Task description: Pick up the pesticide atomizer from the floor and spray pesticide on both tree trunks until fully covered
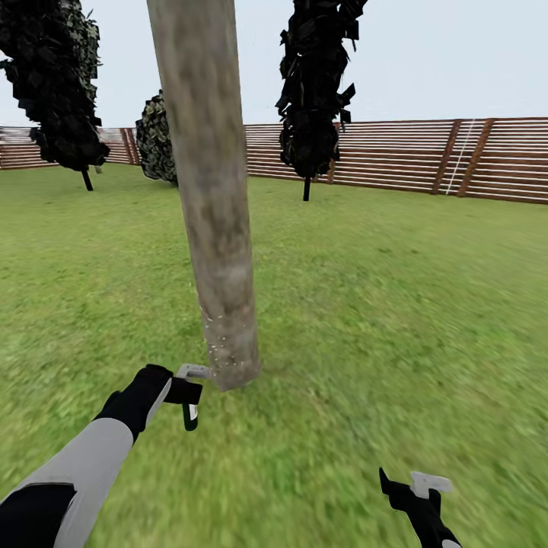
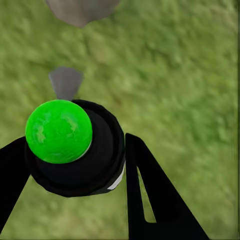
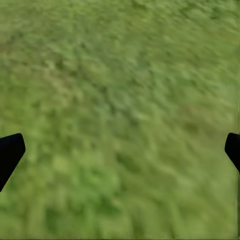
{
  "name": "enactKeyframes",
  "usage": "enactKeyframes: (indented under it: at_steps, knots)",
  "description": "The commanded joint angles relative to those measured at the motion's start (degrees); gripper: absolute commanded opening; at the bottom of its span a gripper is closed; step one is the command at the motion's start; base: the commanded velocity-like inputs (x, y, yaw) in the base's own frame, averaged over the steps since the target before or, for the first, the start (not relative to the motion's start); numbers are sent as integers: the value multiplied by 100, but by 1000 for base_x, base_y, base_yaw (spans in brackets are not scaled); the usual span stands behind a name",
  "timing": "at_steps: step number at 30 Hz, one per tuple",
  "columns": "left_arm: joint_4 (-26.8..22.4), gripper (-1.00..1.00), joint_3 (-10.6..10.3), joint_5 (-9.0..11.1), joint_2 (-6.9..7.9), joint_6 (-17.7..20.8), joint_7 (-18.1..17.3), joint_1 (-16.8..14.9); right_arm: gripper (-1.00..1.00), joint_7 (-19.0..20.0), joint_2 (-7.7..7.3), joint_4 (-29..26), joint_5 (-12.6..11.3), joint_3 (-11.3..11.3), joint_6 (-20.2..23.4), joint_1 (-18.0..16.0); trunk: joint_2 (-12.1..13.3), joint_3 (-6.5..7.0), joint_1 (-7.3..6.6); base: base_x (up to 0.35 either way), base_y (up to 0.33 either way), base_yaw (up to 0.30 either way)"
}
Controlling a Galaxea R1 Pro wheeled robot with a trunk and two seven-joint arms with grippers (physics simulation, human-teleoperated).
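Observation:
A thick pale mottled tree trunk point(image 1: 217, 228) rises from the grass point(image 1: 365, 304) straight ahead. Fine white pesticide specks point(image 1: 219, 340) dot its lowest part. My left gripper point(image 1: 188, 391) is shut on the pesticide atomizer point(image 1: 190, 415), a small black bottle with a white label, held just left of the trunk's base. In the left wrist view the atomizer point(image 2: 97, 162) shows a green top between the black fingers point(image 2: 150, 200), with the trunk base point(image 2: 80, 10) just beyond. My right gripper point(image 1: 417, 491) hangs open low over the grass at the right, its fingertips point(image 3: 10, 152) wide apart over the lawn.
Two dark trees with thin black trunks point(image 1: 61, 91) point(image 1: 312, 91) and a round bush point(image 1: 156, 141) stand further back. A brown slat fence point(image 1: 426, 156) closes the lawn behind them. Open grass lies on both sides of the trunk.

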Motion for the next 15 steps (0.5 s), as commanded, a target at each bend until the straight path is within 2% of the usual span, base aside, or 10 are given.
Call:
enactKeyframes:
  at_steps: [1, 8, 11, 15]
  knots:
    - [0, -100, 0, 1, 0, 0, 0, 0, 100, 2, 0, 0, 0, 0, 0, 0, 0, 0, 0, 143, -272, 22]
    - [0, -100, 1, 7, 0, -1, -4, 0, 100, 3, 0, 0, 0, 0, 0, 0, 0, 0, 0, 86, -272, 3]
    - [0, -100, 1, 8, 0, -2, -6, 0, 100, 1, 0, 0, 0, 0, 0, 0, 0, 0, 0, -117, -256, 59]
    - [0, -100, 1, 15, 0, -2, -3, 0, 100, 1, 0, 0, 0, 2, 0, 0, 0, 0, 0, -210, -232, 247]
